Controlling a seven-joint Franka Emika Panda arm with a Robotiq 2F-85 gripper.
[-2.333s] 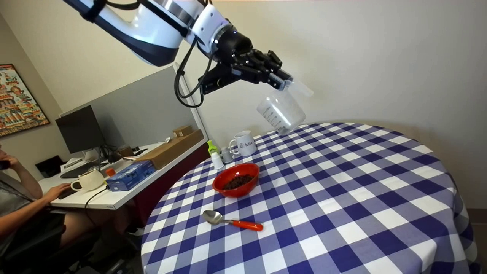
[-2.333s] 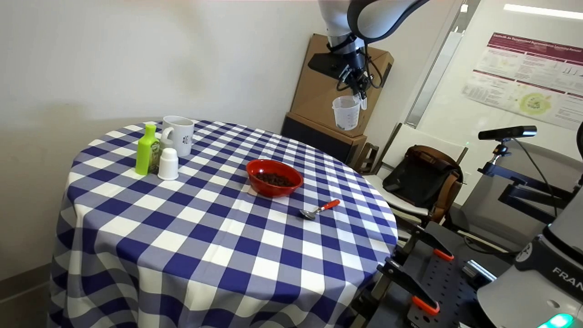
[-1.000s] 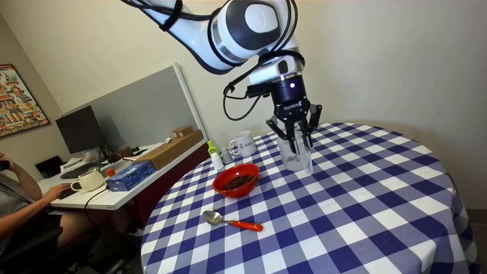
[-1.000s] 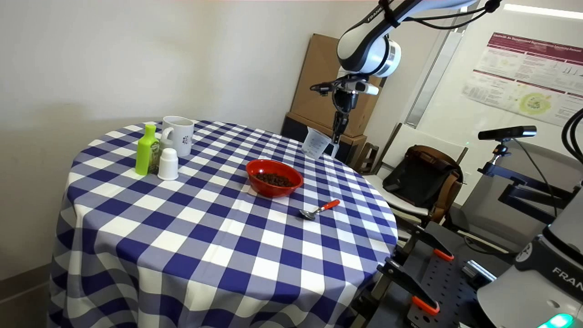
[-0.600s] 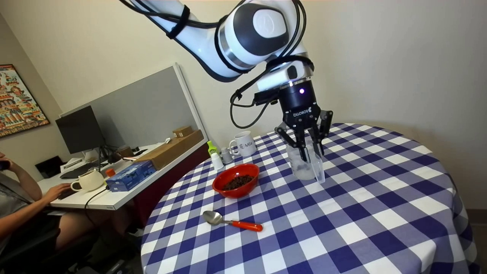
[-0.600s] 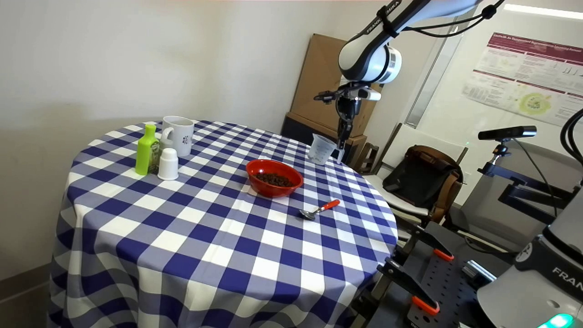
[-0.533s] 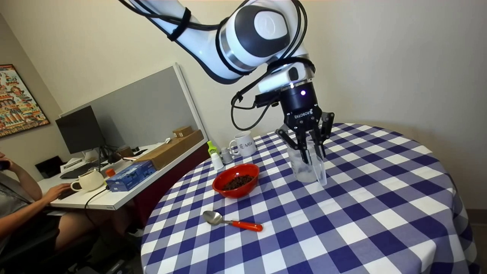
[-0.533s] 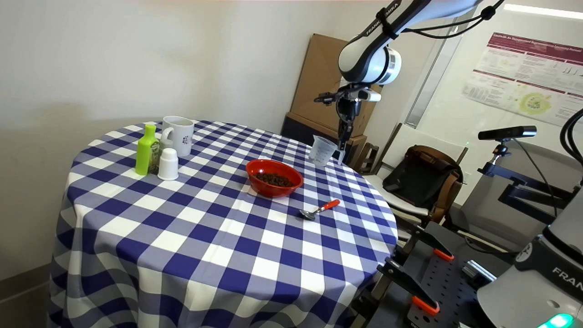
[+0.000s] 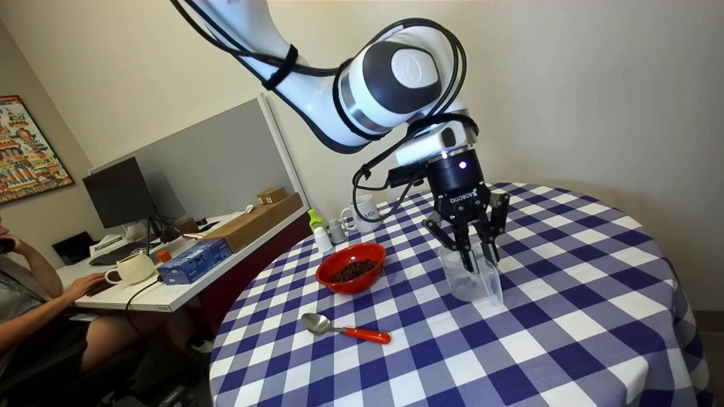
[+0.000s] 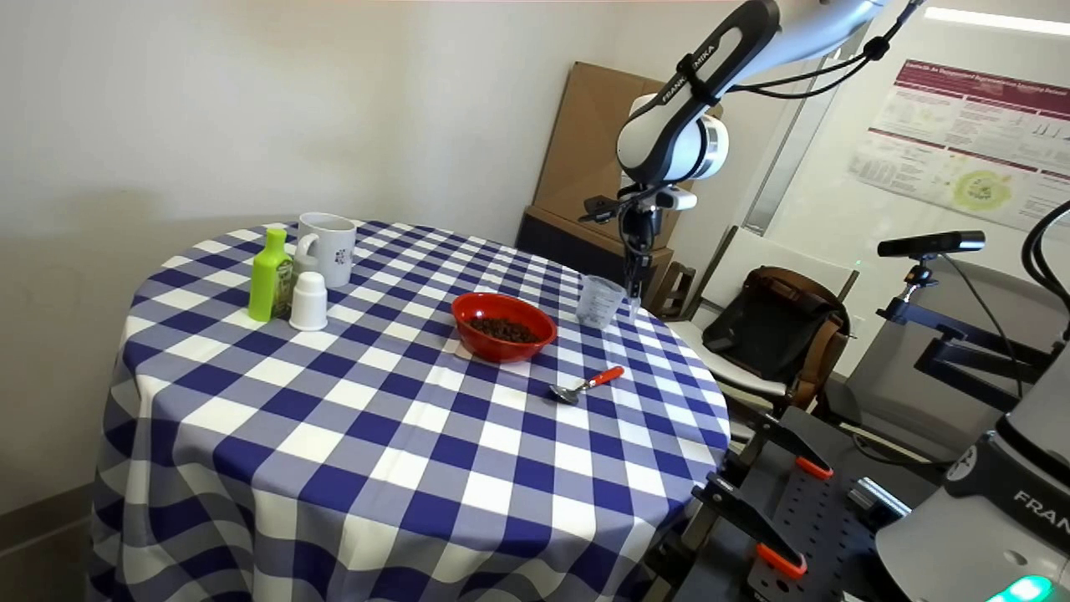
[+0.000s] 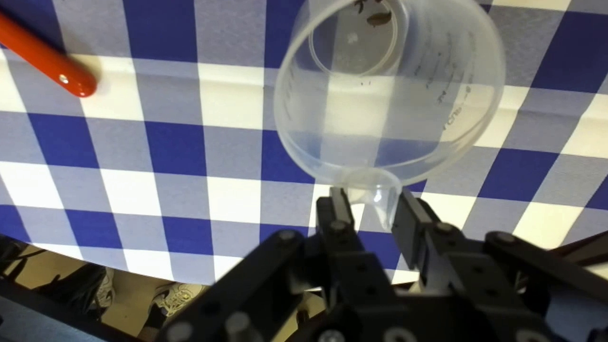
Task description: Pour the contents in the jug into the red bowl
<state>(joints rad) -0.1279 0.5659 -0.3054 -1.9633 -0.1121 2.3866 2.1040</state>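
The see-through jug (image 9: pixel 459 281) is at or just above the checked cloth, nearly upright with a slight tilt; I cannot tell whether its base touches. It also shows in an exterior view (image 10: pixel 598 303). In the wrist view, the jug (image 11: pixel 427 114) has a few brown bits at its bottom. My gripper (image 11: pixel 371 195) is shut on the jug's handle, one finger on each side; it also shows in both exterior views (image 9: pixel 484 267) (image 10: pixel 634 291). The red bowl (image 9: pixel 362 282) stands beside the jug, apart from it, with dark brown bits inside; it also shows in an exterior view (image 10: pixel 501 347).
A spoon with an orange-red handle (image 9: pixel 367 335) lies near the bowl; its handle shows in the wrist view (image 11: pixel 45 54). A white mug (image 10: pixel 334 251), a green bottle (image 10: pixel 266 280) and a white shaker (image 10: pixel 309 303) stand together. A wall stands behind the table.
The jug was high and strongly tilted 2.3 s ago. It has come down and turned nearly upright, still in my gripper. The bowl and spoon have not moved.
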